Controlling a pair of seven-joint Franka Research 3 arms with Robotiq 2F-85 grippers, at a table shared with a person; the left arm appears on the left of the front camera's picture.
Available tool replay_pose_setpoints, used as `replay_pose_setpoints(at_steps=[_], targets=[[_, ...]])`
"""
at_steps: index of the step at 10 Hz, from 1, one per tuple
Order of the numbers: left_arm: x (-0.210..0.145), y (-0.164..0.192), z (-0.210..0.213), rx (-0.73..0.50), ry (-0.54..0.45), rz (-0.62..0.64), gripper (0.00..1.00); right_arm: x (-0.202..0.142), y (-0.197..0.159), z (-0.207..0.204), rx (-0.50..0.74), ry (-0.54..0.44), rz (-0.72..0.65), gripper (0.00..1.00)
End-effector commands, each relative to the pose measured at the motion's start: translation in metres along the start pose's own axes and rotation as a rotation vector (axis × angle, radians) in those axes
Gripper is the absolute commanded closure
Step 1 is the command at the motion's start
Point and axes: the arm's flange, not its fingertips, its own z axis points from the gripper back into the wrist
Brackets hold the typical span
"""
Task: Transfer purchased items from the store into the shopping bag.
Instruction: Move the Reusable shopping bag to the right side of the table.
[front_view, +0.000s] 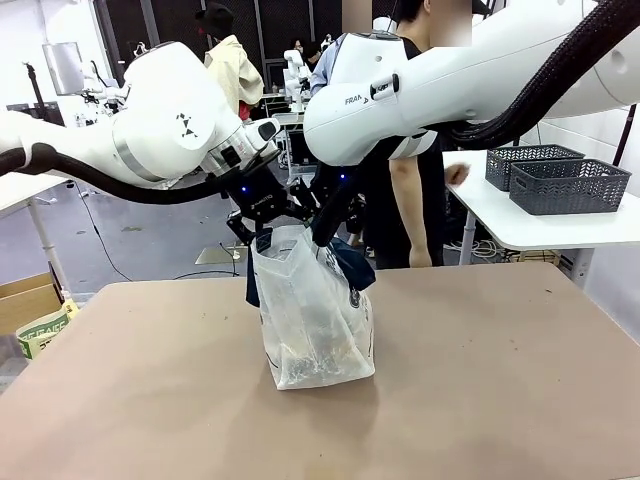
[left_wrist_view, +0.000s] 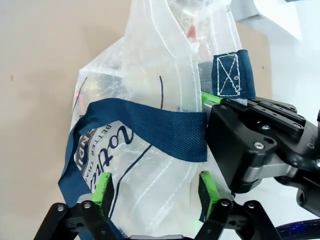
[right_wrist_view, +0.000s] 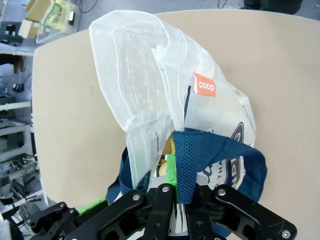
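Well, my right gripper (right_wrist_view: 181, 196) clamps the bag's (front_view: 315, 330) strap (right_wrist_view: 190, 150); my left gripper (left_wrist_view: 155, 194) gapes just beside it. Two baskets (front_view: 568, 187) sit upper right, front view. The bag's contents (front_view: 310, 362) are murky.

White rounded robot arms (front_view: 150, 120), black braided cable sleeves (front_view: 560, 60) at upper right; black left gripper (left_wrist_view: 155, 182) with green pads (left_wrist_view: 104, 187) (silver screws).

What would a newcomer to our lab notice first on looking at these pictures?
The translucent shopping bag stands in the middle of the brown table, with both arms meeting at its top. The right gripper is shut on one navy handle, and the left gripper is open over the bag's printed side. A person stands behind the table.
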Motion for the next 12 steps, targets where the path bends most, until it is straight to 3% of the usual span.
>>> replay_pose_setpoints(at_steps=[1, 12], targets=[[-0.0068, 0.0123, 0.0028, -0.067, -0.009, -0.022, 0.0, 0.0002, 0.0003, 0.0004, 0.002, -0.003, -0.001, 1.0], [-0.0047, 0.0037, 0.0035, -0.144, -0.047, -0.065, 0.0, 0.0002, 0.0003, 0.0004, 0.002, -0.003, -0.001, 1.0]])
